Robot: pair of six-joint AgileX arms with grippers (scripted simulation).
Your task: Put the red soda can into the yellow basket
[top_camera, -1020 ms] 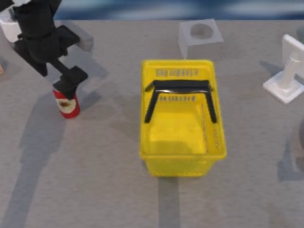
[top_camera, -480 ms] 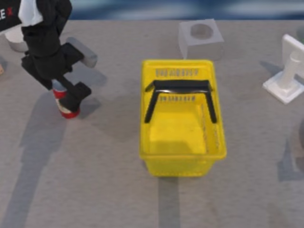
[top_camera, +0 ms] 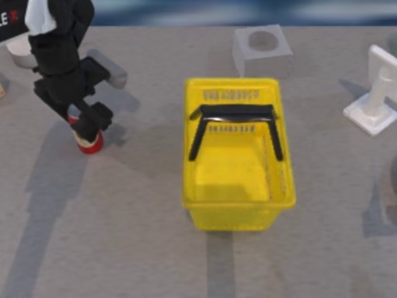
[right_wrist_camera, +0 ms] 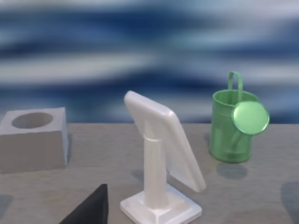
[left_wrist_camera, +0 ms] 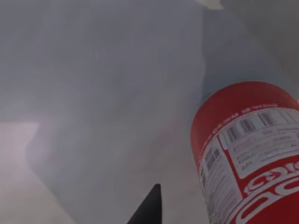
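Note:
The red soda can [top_camera: 90, 143] stands upright on the table at the left, mostly covered from above by my left gripper [top_camera: 89, 127]. In the left wrist view the can [left_wrist_camera: 247, 154] fills the near side, and one dark fingertip [left_wrist_camera: 150, 207] stands beside it with a strip of table between them. That gripper is open around the can, and its other finger is hidden. The yellow basket [top_camera: 192, 155] sits in the middle of the table, its black handle [top_camera: 236, 113] raised across the far half. My right arm is parked outside the top view; the right gripper [right_wrist_camera: 133, 218] shows one dark fingertip [right_wrist_camera: 96, 207].
A grey block with a round hole [top_camera: 262, 46] stands behind the basket. A white stand [top_camera: 375, 99] is at the far right, with a green watering can [right_wrist_camera: 231, 128] beyond it. A grey cylinder [top_camera: 108, 67] and a white piece are part of the left arm.
My left gripper has come down over the red can and now covers more of it. The can and the basket have stayed in place.

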